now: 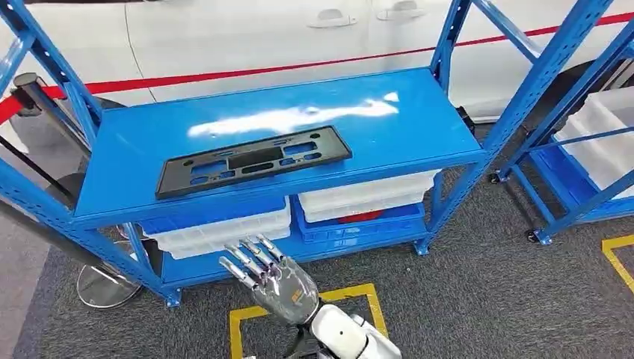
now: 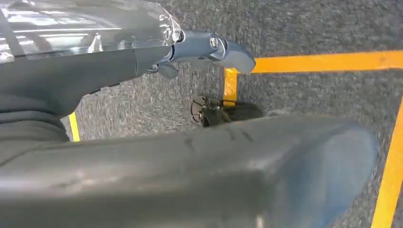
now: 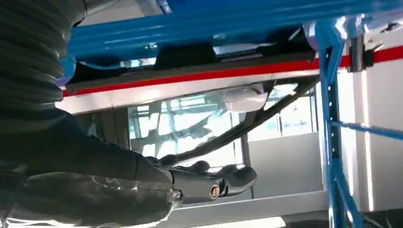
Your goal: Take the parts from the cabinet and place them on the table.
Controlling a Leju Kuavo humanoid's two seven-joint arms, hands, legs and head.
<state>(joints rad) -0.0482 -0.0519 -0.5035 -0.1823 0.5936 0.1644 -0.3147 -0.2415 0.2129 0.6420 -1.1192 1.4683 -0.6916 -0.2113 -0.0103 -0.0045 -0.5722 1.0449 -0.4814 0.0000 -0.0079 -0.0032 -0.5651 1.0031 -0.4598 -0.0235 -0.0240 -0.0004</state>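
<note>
A flat black panel [image 1: 253, 160] with several cut-outs lies on the top shelf of the blue cabinet rack [image 1: 419, 112], towards its front left. My right hand [image 1: 271, 280] is raised below and in front of the shelf's front edge, fingers spread and pointing at the rack, holding nothing and well short of the panel. In the right wrist view that hand [image 3: 142, 183] looks across the front edge of the blue shelf [image 3: 228, 21]. My left hand [image 2: 190, 156] hangs over the grey carpet with straight fingers, holding nothing.
White bins [image 1: 224, 228] and a blue crate [image 1: 359, 224] fill the lower shelf. A second blue rack with white bins [image 1: 598, 134] stands at the right. A white car [image 1: 247, 37] is behind. A stanchion base [image 1: 105, 284] sits at the left. Yellow tape [image 1: 299, 307] marks the carpet.
</note>
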